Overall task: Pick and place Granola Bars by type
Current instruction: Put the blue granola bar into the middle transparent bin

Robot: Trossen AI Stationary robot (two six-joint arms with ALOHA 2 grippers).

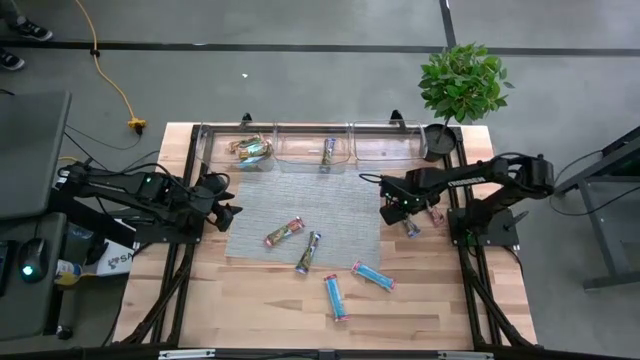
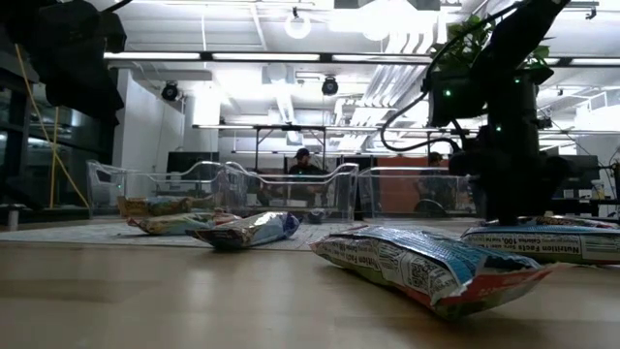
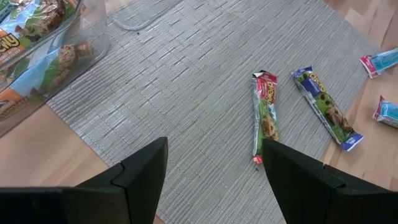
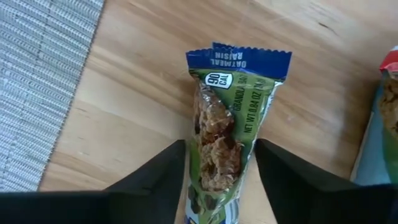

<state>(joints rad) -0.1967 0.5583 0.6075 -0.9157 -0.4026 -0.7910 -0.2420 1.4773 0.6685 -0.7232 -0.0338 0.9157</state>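
A green granola bar with blue ends [image 4: 227, 124] lies on the bare wood just right of the grey mat [image 1: 300, 200]. My right gripper [image 4: 217, 180] points down over it, its fingers closing on the bar's sides. Beside it lies a bar with a red end [image 1: 435, 213]. Two more bars [image 1: 283, 233] [image 1: 308, 250] rest flat on the mat. Two light blue bars [image 1: 336, 296] [image 1: 372, 275] lie on the wood near the front. My left gripper [image 3: 214, 180] hangs open above the mat's left edge, touching nothing. My right gripper has the green bar's two long sides [image 4: 196, 155] between its two fingers, about midway along the wrapper. The fingers come from above, pointing down, and lie across the bar. The bar lies flat on the wooden table.
Three clear bins [image 1: 315, 150] stand in a row along the far edge; the left one holds bars [image 1: 255, 152], the middle one a bar [image 1: 329, 150]. A potted plant [image 1: 440, 140] stands at the far right corner. People sit in the room behind.
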